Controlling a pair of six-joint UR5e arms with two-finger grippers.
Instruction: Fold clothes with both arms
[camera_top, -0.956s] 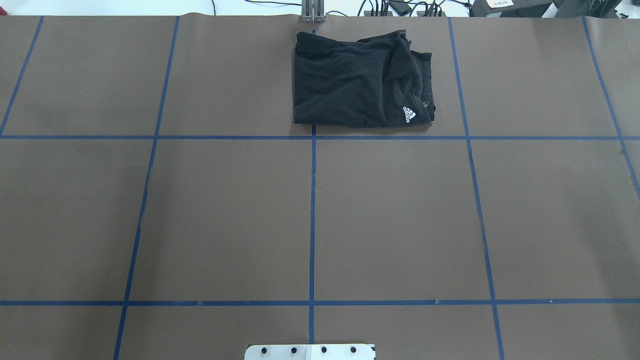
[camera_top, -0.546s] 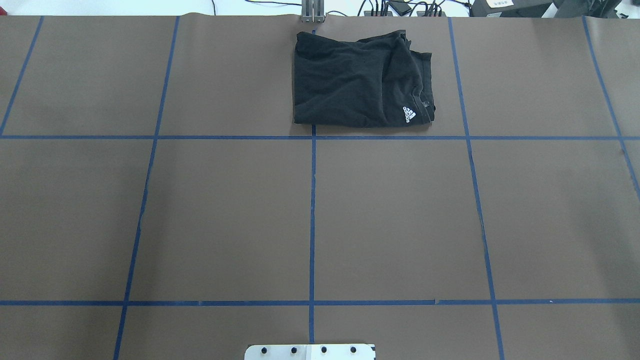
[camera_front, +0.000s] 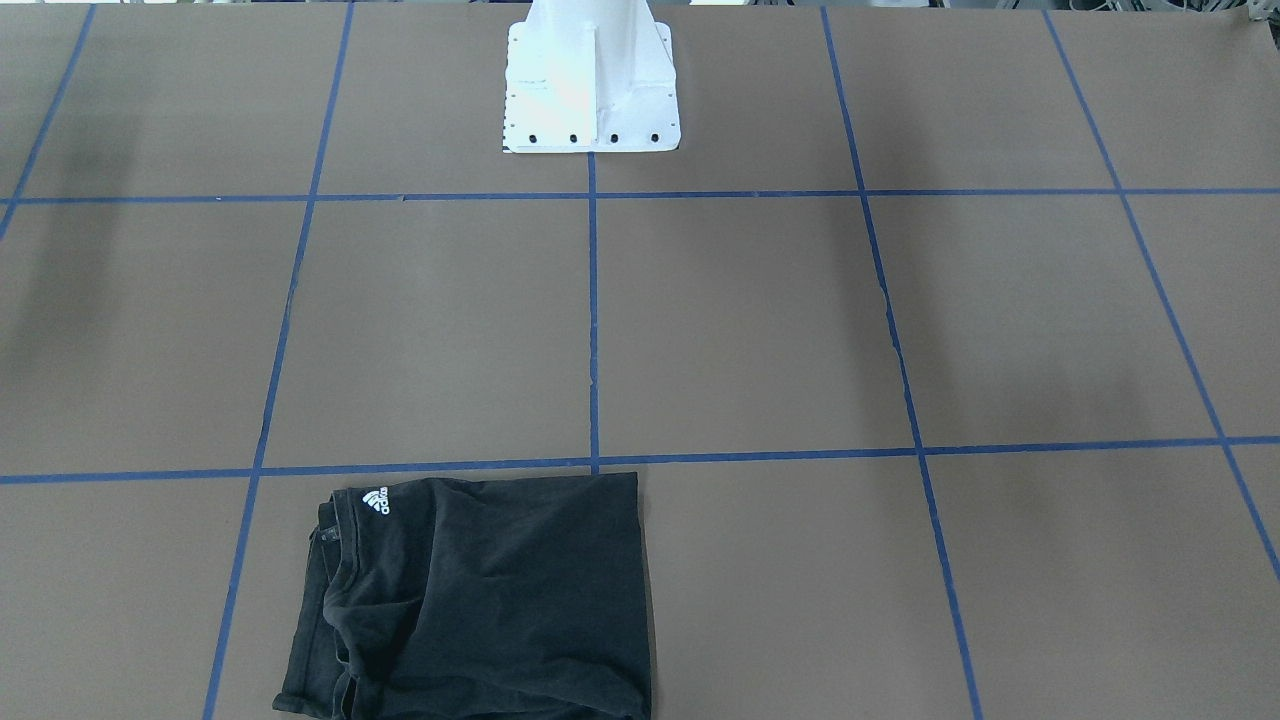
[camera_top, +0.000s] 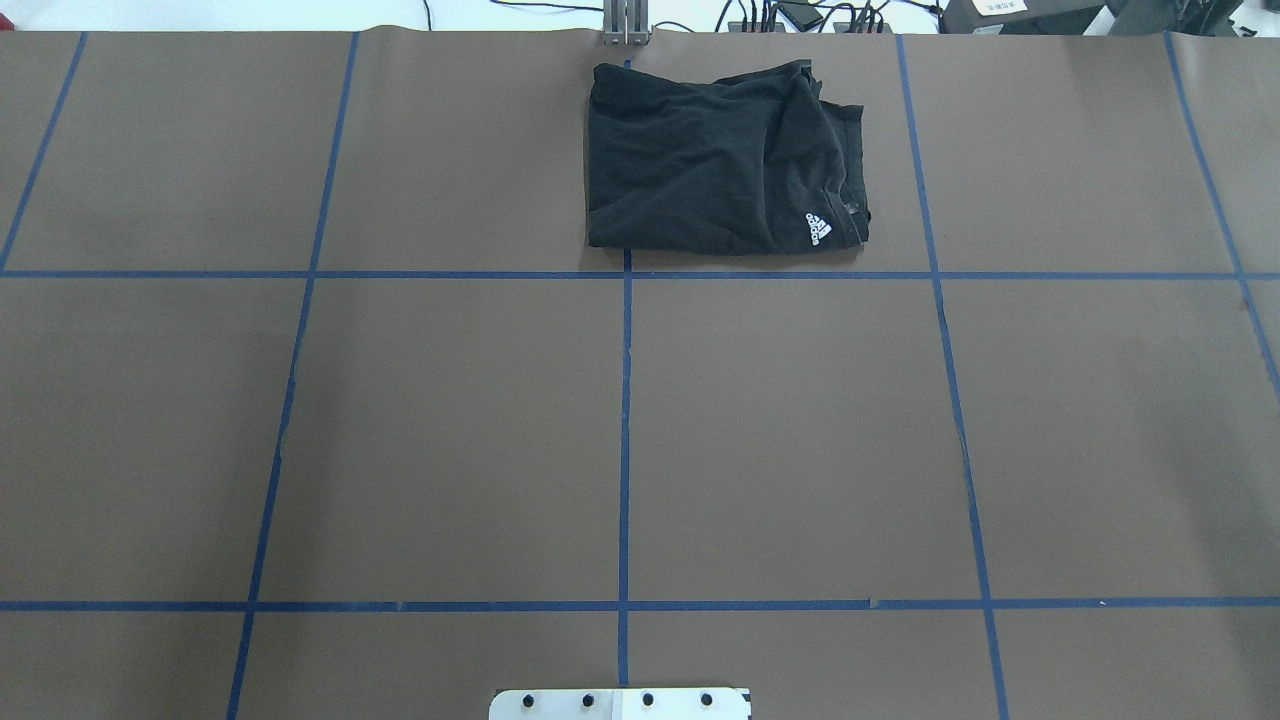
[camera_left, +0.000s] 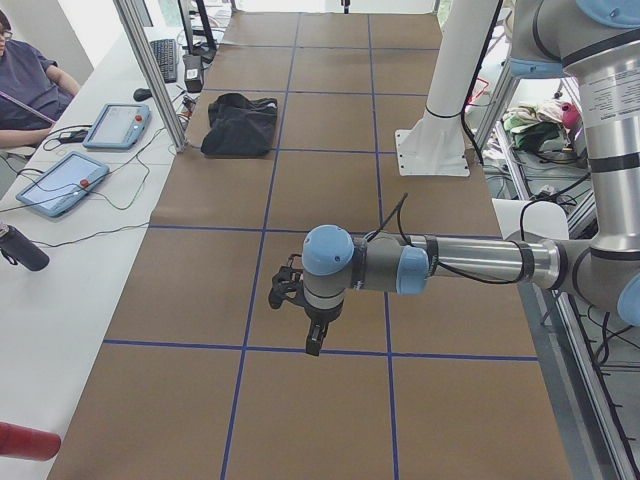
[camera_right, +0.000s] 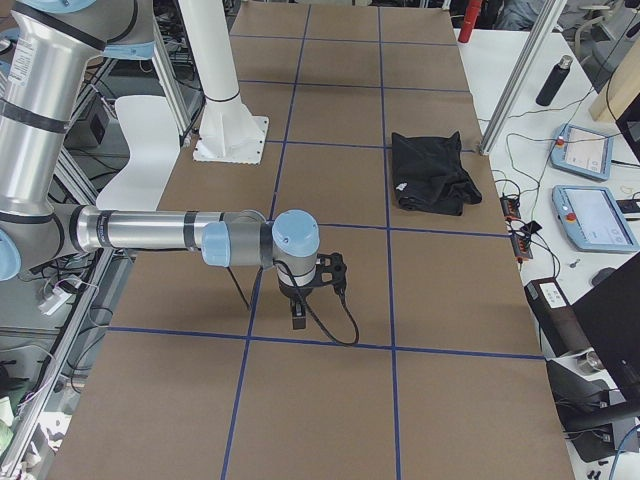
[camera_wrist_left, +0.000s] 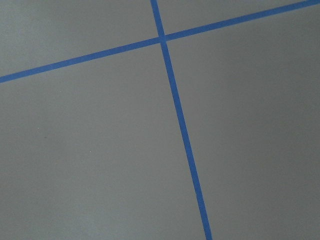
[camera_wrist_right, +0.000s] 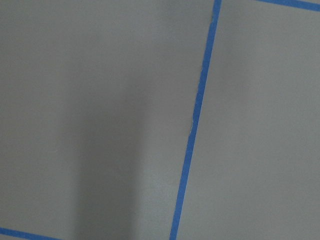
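Black T-shirt (camera_top: 720, 160) lies folded into a rough rectangle on the brown table (camera_top: 450, 430), in the far row of squares, close to the edge opposite the white pedestal (camera_front: 592, 80). It straddles the centre blue tape line (camera_top: 625, 430), with most of it on the robot's right side. The small white logo (camera_top: 818, 228) faces up at the shirt's near right corner. The cloth is wrinkled, and some layered edges show along its right side.

Left arm (camera_left: 470, 262) reaches out level over the table, with its claw (camera_left: 314, 345) pointing down above the surface, well apart from the shirt. Right arm (camera_right: 150, 232) is in the same posture, its claw (camera_right: 298, 318) also pointing down and clear of the cloth. Nothing hangs from either. Both claws show only in the side views, small and edge-on, so I cannot tell whether they are spread or closed.

Both wrist cameras show only brown surface and blue tape.

A person (camera_left: 25, 80) sits at the side bench, with two tablets (camera_left: 60, 183) beside them.
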